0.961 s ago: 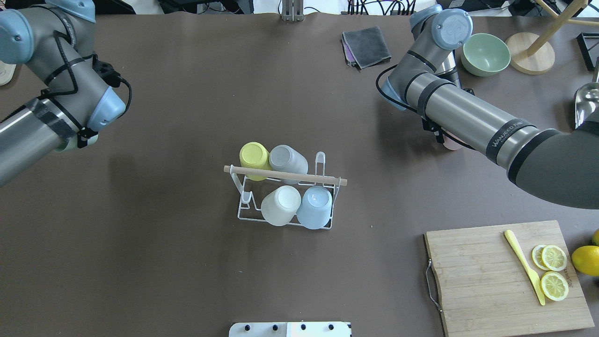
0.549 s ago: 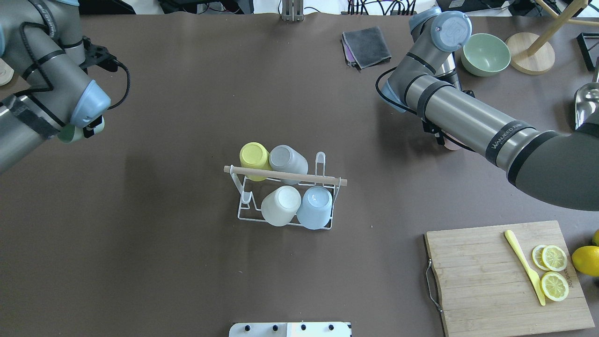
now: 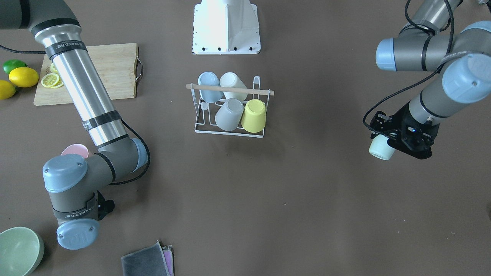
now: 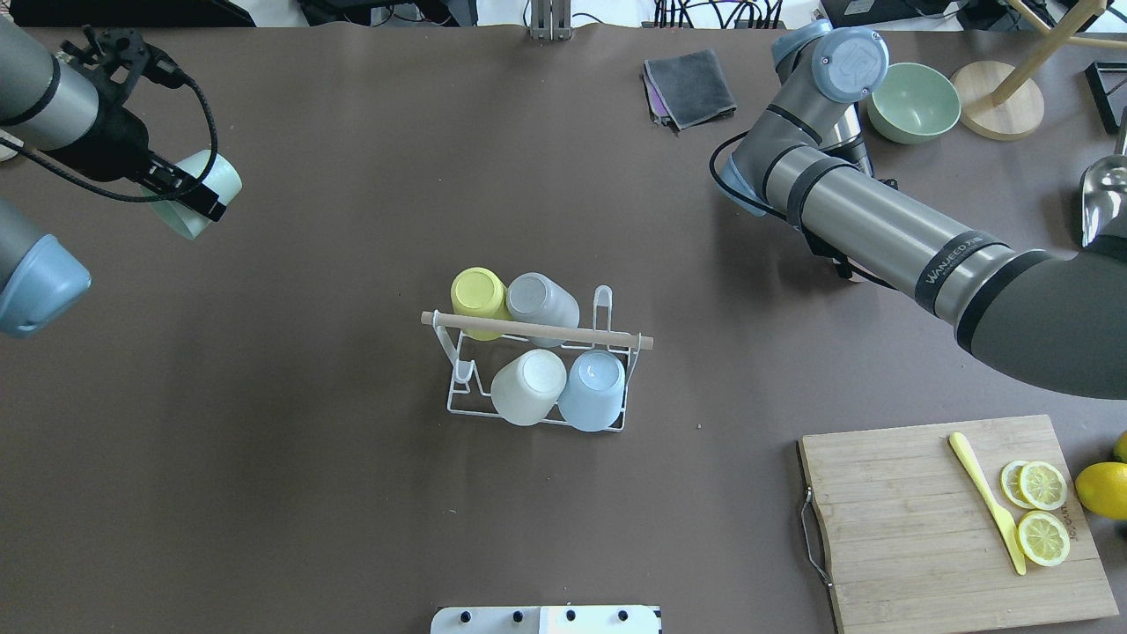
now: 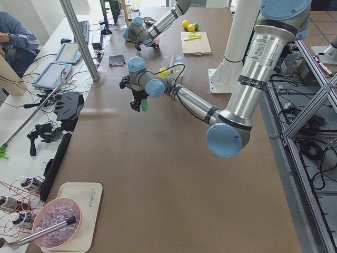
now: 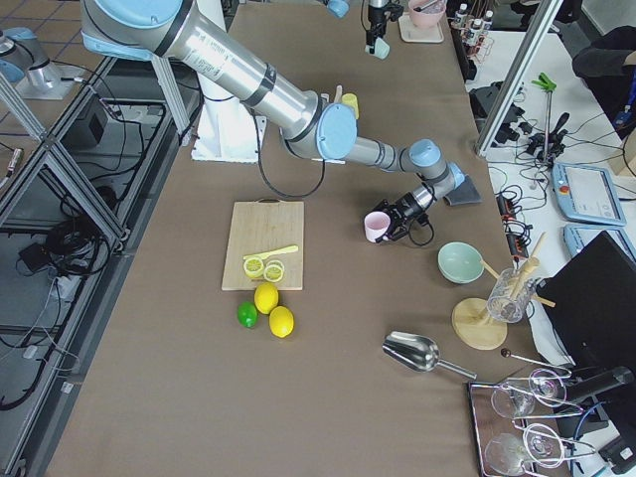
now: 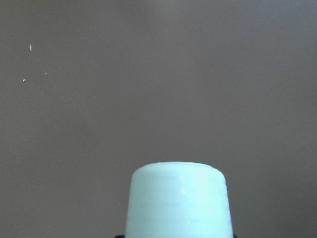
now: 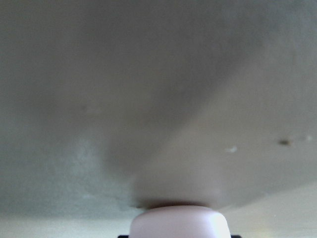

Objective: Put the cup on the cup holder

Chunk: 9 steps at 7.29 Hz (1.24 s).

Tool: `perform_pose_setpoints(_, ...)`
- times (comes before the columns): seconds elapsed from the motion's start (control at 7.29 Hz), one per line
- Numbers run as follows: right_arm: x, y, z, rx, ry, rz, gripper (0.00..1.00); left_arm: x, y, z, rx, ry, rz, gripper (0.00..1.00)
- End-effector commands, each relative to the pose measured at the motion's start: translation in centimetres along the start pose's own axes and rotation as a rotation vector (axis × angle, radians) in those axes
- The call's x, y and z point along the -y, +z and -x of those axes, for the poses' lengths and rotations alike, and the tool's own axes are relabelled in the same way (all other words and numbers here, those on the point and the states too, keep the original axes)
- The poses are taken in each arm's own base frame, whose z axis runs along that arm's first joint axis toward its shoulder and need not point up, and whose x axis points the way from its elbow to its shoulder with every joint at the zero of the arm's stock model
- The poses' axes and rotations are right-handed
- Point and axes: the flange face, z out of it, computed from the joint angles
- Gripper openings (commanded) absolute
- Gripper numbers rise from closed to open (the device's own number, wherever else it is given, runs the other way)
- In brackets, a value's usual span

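Note:
The cup holder [image 4: 616, 337], a white wire rack with a wooden rod on top, stands mid-table and also shows in the front view [image 3: 230, 89]. It holds a yellow, a grey, a white and a blue cup, all upside down. My left gripper [image 4: 195, 195] is shut on a pale mint cup [image 4: 180, 220] above the table's far left, well away from the rack; the cup also shows in the front view [image 3: 380, 150] and the left wrist view [image 7: 178, 198]. My right gripper [image 6: 399, 216] is shut on a pink cup [image 6: 377, 227], which my arm hides in the overhead view.
A wooden cutting board [image 4: 907, 528] with lemon slices and a yellow knife lies at the near right. A green bowl [image 4: 914, 101], a wooden stand and a folded grey cloth [image 4: 691, 88] sit at the far right. Whole lemons [image 4: 1102, 489] lie by the board.
My left arm has risen, moved to the right and turned its wrist, so the mint cup now shows clearly. My right arm shifted slightly and now hides the pink cup from overhead.

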Motion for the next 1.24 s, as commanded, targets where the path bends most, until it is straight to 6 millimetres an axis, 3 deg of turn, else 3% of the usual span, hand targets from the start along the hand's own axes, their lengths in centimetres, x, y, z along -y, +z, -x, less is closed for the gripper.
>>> perform_pose_setpoints(0.0,-2.2,-3.8,-1.0,0.025,0.037,-0.011,0.00,-4.4,-5.2,-3.0,-0.115,0.027,-0.244,0.29)
perform_pose_setpoints(0.14,-3.7,-6.3,-1.9,0.040,0.034,-0.031,0.00,-4.9,-6.0,-3.4,-0.117,0.027,-0.383,0.31)
perform_pose_setpoints(0.27,-4.6,-8.1,-1.0,0.038,0.006,-0.051,0.00,-5.6,-5.0,-4.9,-0.088,0.067,-0.492,0.31)
perform_pose_setpoints(0.55,-8.5,-14.4,-1.9,0.040,-0.009,-0.181,0.00,-6.4,-3.7,-8.2,-0.065,0.114,-0.662,0.31)
perform_pose_setpoints(0.69,-9.9,-16.6,-0.6,0.020,-0.034,-0.232,0.00,-7.2,-2.9,-10.1,-0.048,0.116,-0.731,0.31)
perform_pose_setpoints(0.82,-10.9,-17.8,0.4,0.002,-0.055,-0.280,0.00,-8.3,-1.8,-11.8,-0.034,0.109,-0.812,0.35)
perform_pose_setpoints(1.1,-15.2,-20.6,0.6,-0.004,-0.101,-0.423,0.00,-11.1,0.0,-15.8,0.014,0.038,-1.009,0.34)
